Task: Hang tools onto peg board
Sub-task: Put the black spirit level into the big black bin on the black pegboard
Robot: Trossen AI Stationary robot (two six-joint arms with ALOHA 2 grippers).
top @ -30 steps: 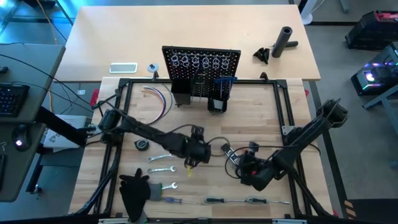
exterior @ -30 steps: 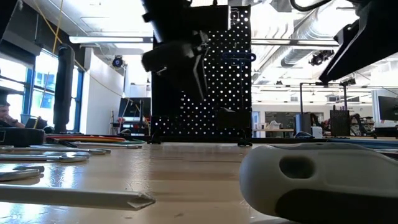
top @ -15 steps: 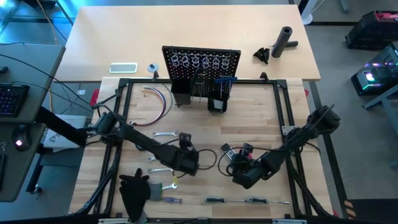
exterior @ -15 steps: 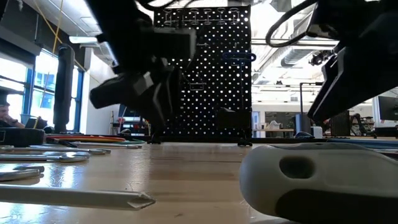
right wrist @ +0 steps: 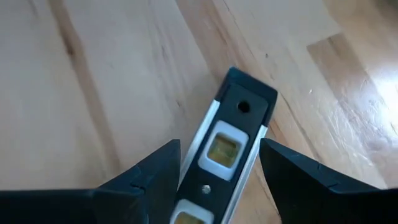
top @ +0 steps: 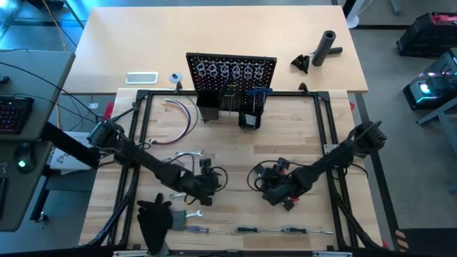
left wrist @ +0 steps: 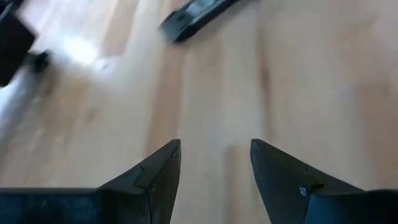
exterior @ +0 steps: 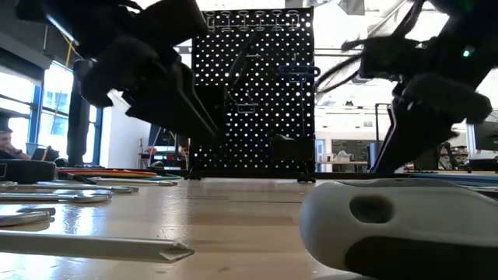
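black perforated peg board (top: 230,82), pale wood table (top: 300,135), black-and-silver level (right wrist: 225,152) with yellow vials

The light wooden table (top: 300,135) carries the upright peg board (top: 230,86) at its far middle. Coloured wires (top: 182,114) lie far left, wrenches (top: 187,154) left, screwdrivers (top: 285,230) along the near edge, and a level (right wrist: 225,149) right of centre.

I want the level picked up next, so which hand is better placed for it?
The right hand: its open fingers straddle the level on the table. The left hand is open over bare wood.
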